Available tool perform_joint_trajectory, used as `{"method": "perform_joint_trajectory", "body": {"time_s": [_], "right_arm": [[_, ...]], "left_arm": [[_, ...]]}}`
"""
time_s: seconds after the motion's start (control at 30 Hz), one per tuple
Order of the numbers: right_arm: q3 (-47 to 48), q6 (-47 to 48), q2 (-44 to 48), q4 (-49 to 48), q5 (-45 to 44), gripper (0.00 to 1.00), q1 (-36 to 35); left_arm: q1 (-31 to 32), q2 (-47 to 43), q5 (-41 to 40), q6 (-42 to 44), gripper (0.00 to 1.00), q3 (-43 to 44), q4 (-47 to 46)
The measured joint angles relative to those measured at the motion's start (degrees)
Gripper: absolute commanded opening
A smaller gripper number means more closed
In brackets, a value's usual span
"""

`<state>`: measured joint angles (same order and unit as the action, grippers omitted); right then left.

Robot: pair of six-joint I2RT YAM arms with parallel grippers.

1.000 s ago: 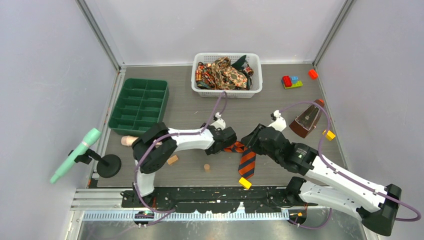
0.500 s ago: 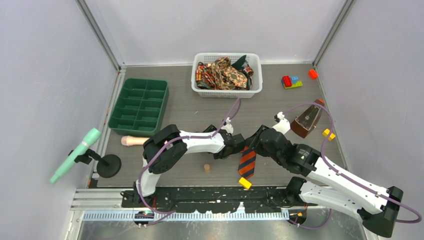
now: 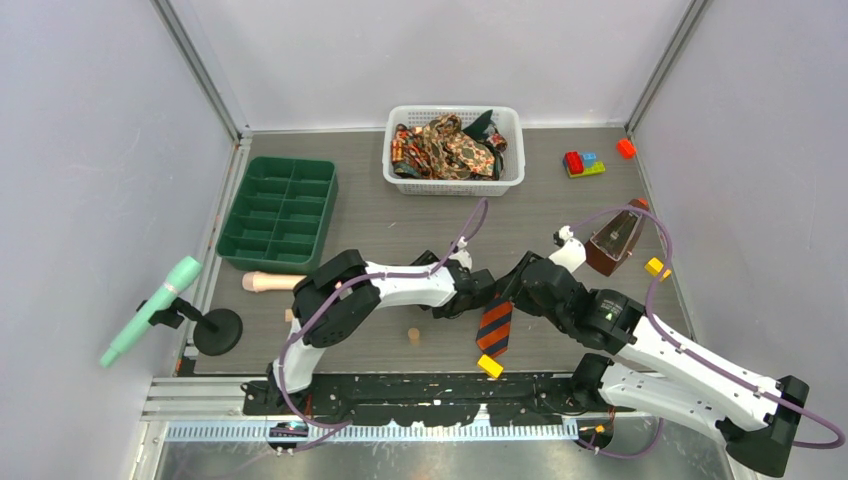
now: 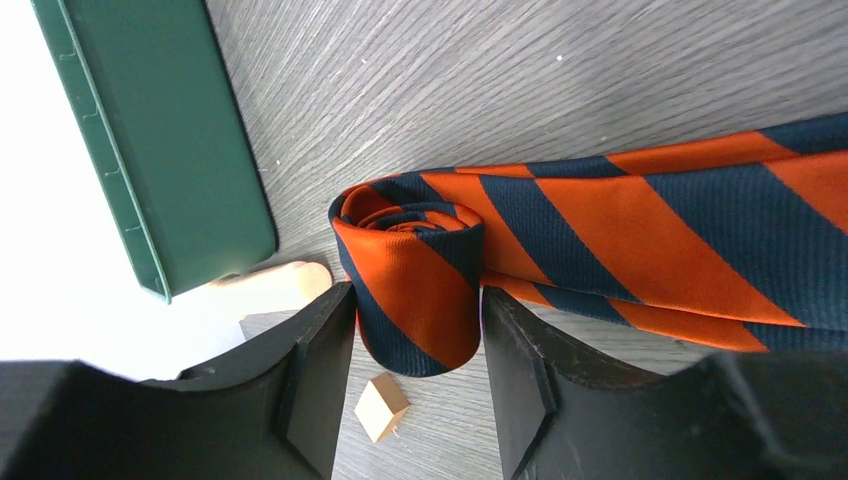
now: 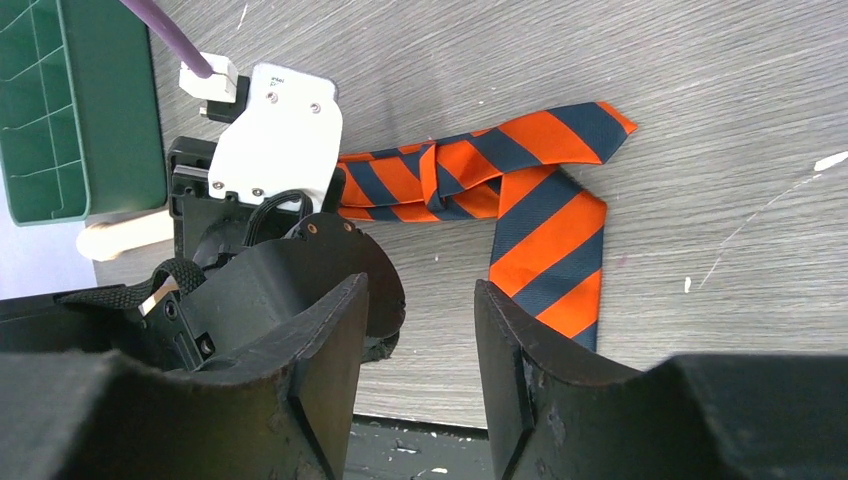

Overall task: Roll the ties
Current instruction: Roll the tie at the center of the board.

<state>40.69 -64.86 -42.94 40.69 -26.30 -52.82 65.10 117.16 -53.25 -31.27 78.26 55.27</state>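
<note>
We've got the left gripper point(image 4: 417, 300) half open around the rolled end of the striped tie point(image 4: 640, 215), tail flat on the table point(image 4: 500, 80); right gripper point(image 5: 420, 310) hovers open, empty. With no firm pinch, the coil may spring undone.

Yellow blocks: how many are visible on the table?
2. One yellow block lies at the near edge, just below the striped tie; the other lies far right, beside the brown metronome. More may be hidden.

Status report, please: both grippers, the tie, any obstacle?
Left gripper half open around rolled end of orange-and-navy striped fabric tie. Right gripper open, empty. Small tan wooden cube near roll.
</note>
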Motion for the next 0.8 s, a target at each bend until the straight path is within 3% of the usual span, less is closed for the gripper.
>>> {"method": "perform_joint_trajectory", "body": {"time_s": [0.43,0.8], "right_arm": [[0.00,0.04,0.35,1.86,-1.46,0.52,0.07],[0.00,0.04,0.46,1.86,-1.70,0.52,0.07]], "left_arm": [[0.52,1.75,3.67,0.24,0.58,2.23,0.72],[0.52,1.75,6.51,0.74,0.48,2.43,0.68]]}}
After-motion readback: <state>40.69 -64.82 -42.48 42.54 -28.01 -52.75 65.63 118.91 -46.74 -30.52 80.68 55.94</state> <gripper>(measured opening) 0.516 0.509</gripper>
